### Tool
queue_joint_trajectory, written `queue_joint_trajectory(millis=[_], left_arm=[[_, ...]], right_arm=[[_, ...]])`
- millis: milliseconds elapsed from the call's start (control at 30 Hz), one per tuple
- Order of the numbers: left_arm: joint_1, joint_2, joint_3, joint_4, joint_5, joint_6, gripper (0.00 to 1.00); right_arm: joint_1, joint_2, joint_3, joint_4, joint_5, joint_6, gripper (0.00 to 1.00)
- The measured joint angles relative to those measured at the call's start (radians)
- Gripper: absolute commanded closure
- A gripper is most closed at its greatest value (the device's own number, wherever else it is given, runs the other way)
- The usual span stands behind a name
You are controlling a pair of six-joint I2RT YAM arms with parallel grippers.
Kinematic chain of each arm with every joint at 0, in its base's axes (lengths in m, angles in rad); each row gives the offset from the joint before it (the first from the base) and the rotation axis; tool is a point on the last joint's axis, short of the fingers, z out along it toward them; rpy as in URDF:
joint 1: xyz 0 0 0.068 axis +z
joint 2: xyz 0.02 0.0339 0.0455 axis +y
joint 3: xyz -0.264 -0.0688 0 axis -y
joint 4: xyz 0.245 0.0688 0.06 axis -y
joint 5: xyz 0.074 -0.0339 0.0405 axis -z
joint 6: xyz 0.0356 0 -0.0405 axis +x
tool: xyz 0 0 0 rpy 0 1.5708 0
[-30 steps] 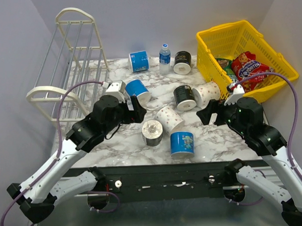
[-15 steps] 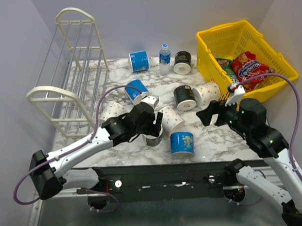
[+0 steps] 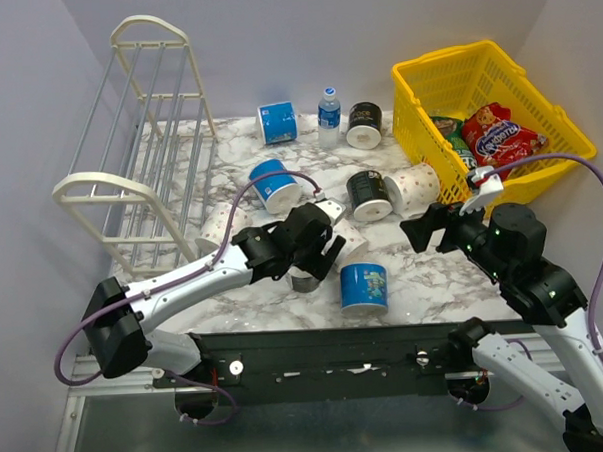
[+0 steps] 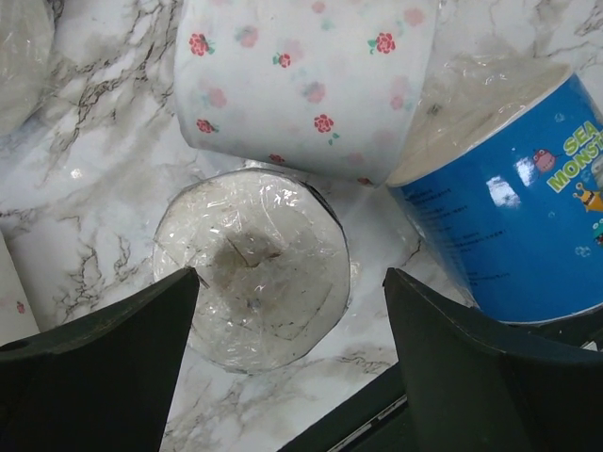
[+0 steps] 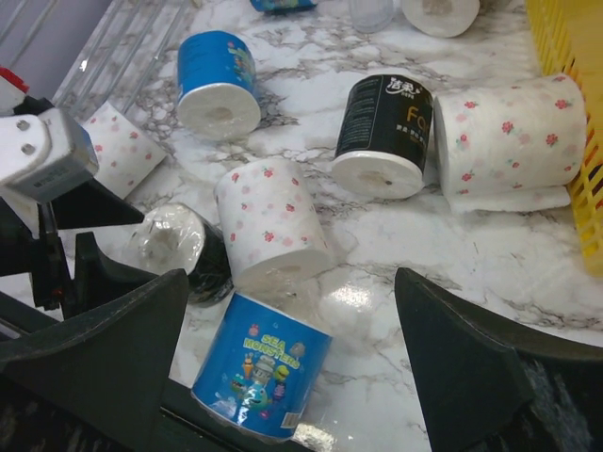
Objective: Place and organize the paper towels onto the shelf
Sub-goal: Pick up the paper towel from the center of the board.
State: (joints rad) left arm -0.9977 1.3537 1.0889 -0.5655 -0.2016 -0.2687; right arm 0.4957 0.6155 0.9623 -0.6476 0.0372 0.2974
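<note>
The white shelf (image 3: 148, 143) stands at the left with bare tiers. Several paper towels lie loose on the marble table. My left gripper (image 3: 320, 253) hovers open above a black roll (image 4: 252, 282) standing on end, one finger on each side and neither touching it. A white dotted roll (image 4: 306, 85) lies just beyond it and a blue roll (image 4: 509, 217) to its right. My right gripper (image 3: 428, 226) is open and holds nothing, pointing toward the blue roll (image 5: 259, 377) and the dotted roll (image 5: 268, 226). More rolls lie further back: blue (image 3: 275, 184), black (image 3: 368, 195), dotted (image 3: 412, 186).
A yellow basket (image 3: 415, 81) with snack packs stands at the back right. A small water bottle (image 3: 329, 117) stands between a blue roll (image 3: 277, 122) and a black roll (image 3: 364, 124) at the back. Another dotted roll (image 3: 219, 228) lies by the shelf's foot.
My left arm has swung right and forward, from beside the blue roll to above the black roll at the front centre. The right gripper has shifted only slightly.
</note>
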Motion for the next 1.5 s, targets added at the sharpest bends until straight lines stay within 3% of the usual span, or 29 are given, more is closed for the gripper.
queue_joint_trajectory(millis=[833, 1000, 1200, 1500], left_arm=[[-0.045, 0.087, -0.058, 0.033, -0.01, -0.006, 0.3], [-0.047, 0.089, -0.061, 0.034, -0.045, -0.017, 0.47], [-0.052, 0.089, -0.065, 0.034, -0.059, -0.024, 0.56], [-0.003, 0.02, -0.065, 0.044, 0.063, -0.032, 0.59]], right_arm=[[0.0, -0.042, 0.008, 0.0, 0.055, -0.012, 0.01], [0.0, -0.049, 0.008, -0.001, 0.055, -0.012, 0.01], [0.0, -0.058, 0.008, -0.001, 0.055, -0.012, 0.01], [0.0, -0.066, 0.007, 0.0, 0.046, -0.006, 0.01]])
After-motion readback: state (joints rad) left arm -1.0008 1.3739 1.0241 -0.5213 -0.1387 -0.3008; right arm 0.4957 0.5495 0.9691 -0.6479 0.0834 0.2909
